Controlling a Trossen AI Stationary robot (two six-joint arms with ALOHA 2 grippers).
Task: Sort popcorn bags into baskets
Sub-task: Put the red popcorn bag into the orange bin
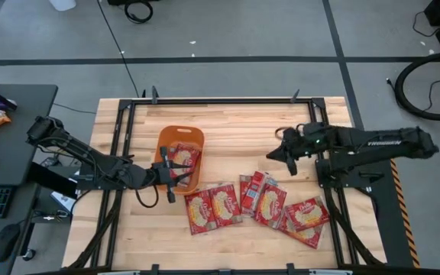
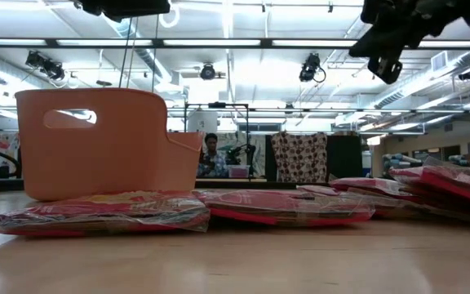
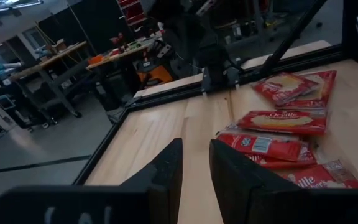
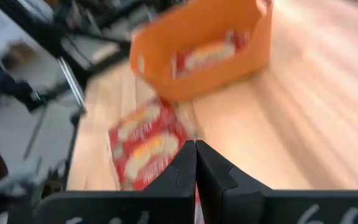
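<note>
**Left fingers empty over the tub, right fingers closed above the packets**

The left gripper (image 1: 176,174) holds its fingers (image 3: 166,174) slightly parted and empty over the shallow orange plastic tub (image 1: 193,136), which holds at least two packets. The right gripper (image 1: 275,154) hangs closed above the wooden tabletop (image 1: 235,122). The glossy red popcorn packets (image 1: 254,202) overlap nearby; a grasp there risks lifting two together.

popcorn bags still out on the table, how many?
About 7 flat glossy red popcorn bags: two side by side, below the orange plastic tub; five overlapping further right. Overlaps may hide more.
</note>
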